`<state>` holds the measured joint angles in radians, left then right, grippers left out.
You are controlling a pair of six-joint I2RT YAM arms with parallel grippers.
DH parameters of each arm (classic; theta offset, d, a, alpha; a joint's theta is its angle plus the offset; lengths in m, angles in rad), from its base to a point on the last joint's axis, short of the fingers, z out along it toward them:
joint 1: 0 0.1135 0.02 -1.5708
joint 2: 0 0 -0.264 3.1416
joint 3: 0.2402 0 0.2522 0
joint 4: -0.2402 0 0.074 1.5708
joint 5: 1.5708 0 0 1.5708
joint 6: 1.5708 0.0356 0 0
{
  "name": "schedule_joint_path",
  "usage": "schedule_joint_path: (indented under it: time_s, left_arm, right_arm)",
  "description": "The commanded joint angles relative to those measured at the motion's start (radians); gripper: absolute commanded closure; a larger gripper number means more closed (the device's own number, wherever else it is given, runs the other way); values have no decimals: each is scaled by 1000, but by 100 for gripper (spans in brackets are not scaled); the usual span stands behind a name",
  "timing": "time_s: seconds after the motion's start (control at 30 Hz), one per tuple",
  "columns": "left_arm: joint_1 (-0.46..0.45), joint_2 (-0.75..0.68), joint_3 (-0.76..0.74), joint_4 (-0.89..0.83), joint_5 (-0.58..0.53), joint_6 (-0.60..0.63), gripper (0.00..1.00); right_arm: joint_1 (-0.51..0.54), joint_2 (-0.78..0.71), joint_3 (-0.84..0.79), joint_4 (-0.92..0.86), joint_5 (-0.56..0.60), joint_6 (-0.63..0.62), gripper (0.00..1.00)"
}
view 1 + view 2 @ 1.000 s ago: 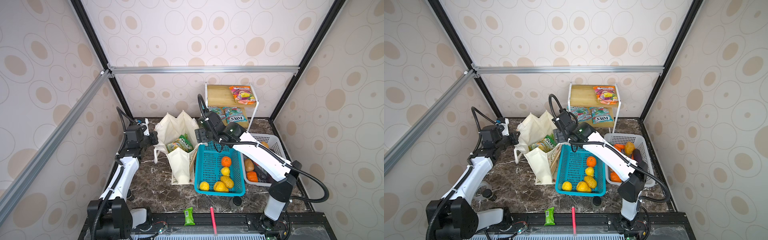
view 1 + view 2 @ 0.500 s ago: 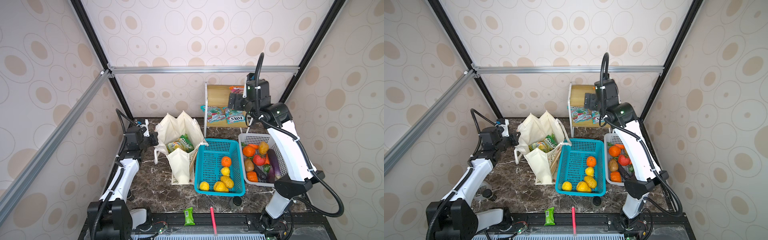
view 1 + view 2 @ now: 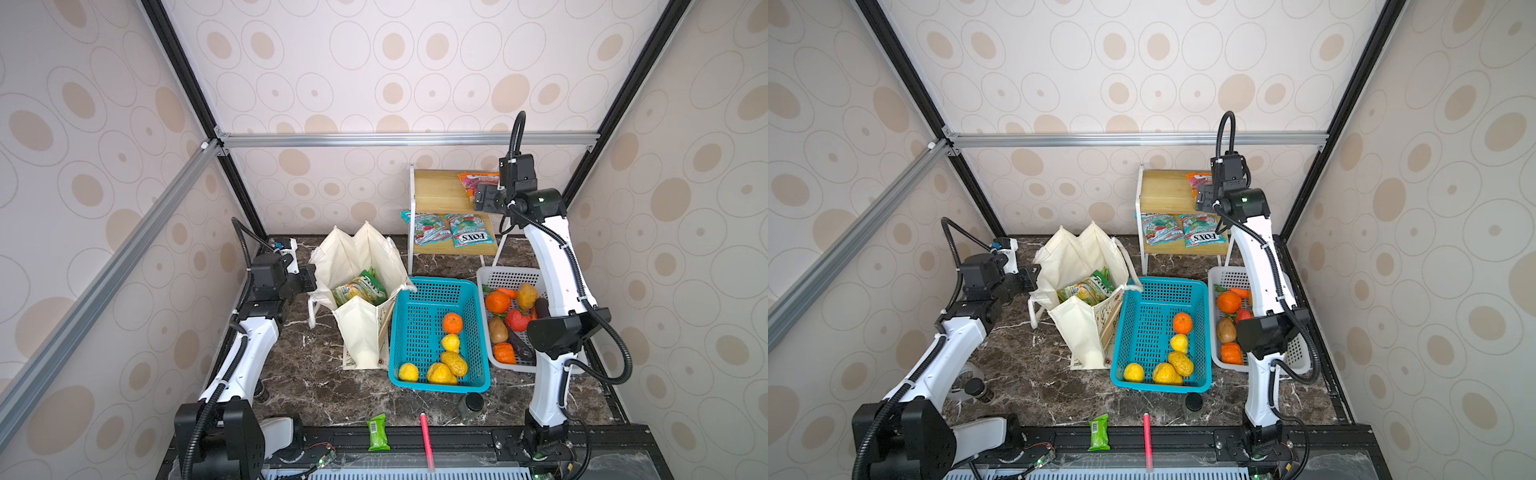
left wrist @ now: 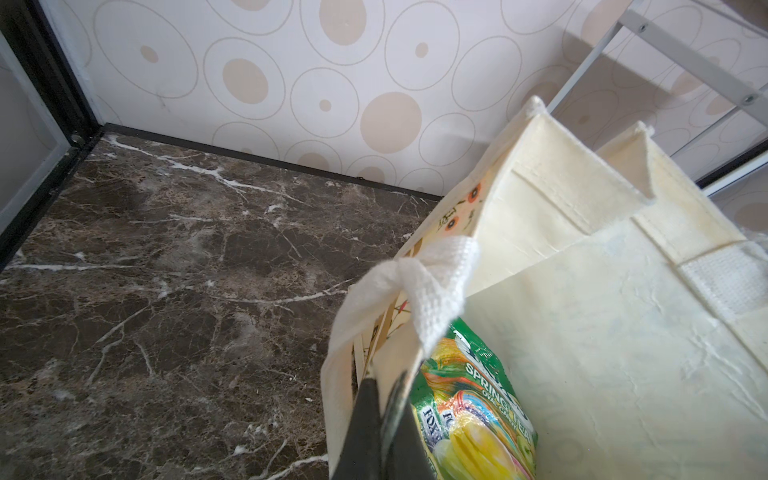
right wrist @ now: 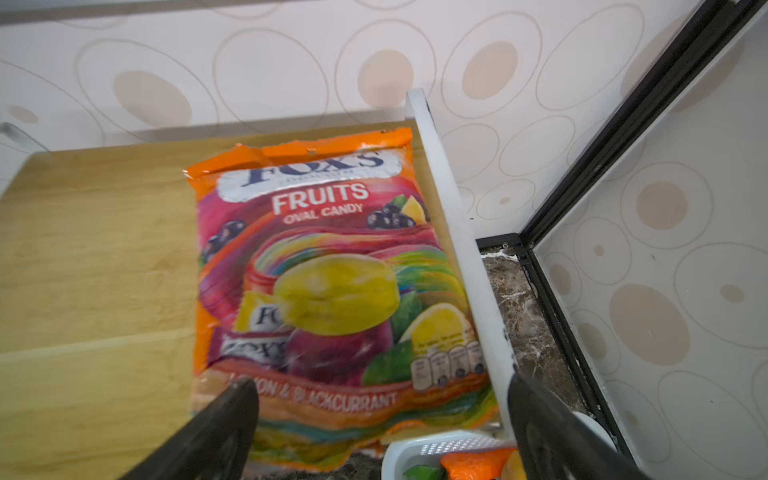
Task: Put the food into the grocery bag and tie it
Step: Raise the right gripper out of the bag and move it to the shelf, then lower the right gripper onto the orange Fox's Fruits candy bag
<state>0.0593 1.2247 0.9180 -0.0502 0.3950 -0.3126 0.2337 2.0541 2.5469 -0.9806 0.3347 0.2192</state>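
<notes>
Left pincer [image 4: 384,384] grips bag [image 4: 602,332]; right pincer [image 5: 382,386] gapes.

Cream tote [image 3: 360,337] stands open on the desk [image 3: 316,386], a green packet [image 3: 360,287] inside; an orange packet [image 5: 332,270] lies flat on the shelf [image 5: 95,249].

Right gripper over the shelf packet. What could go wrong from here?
The orange Fox's packet lies beside the shelf's white rail; a finger of the open right gripper lines up with it and could strike it. The left gripper grips the grocery bag only by its rim; a slip could collapse the mouth.
</notes>
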Motion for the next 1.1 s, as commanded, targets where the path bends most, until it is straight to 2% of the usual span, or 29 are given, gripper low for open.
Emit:
schedule_joint_path:
  time_s: [0.0,0.3,0.6,0.77,0.87,1.07]
  left_arm:
    - [3,-13,1,-7,7,29,100]
    - [3,-7,-1,-7,7,27,100]
    - [3,-3,-1,-7,8,27,100]
    - [3,-4,0,-9,4,28,100]
    - [3,-4,-1,-9,5,28,100]
    - [4,-8,0,-9,4,27,100]
  right_arm:
    - [6,-11,-5,-3,-66,-6,4]
    - [9,18,-22,-8,-280,80,12]
    - [41,8,-27,54,-419,101,14]
    - [41,-3,9,45,-389,114,13]
    - [41,-58,-23,57,-357,113,13]
    - [7,-191,-153,94,-307,171,2]
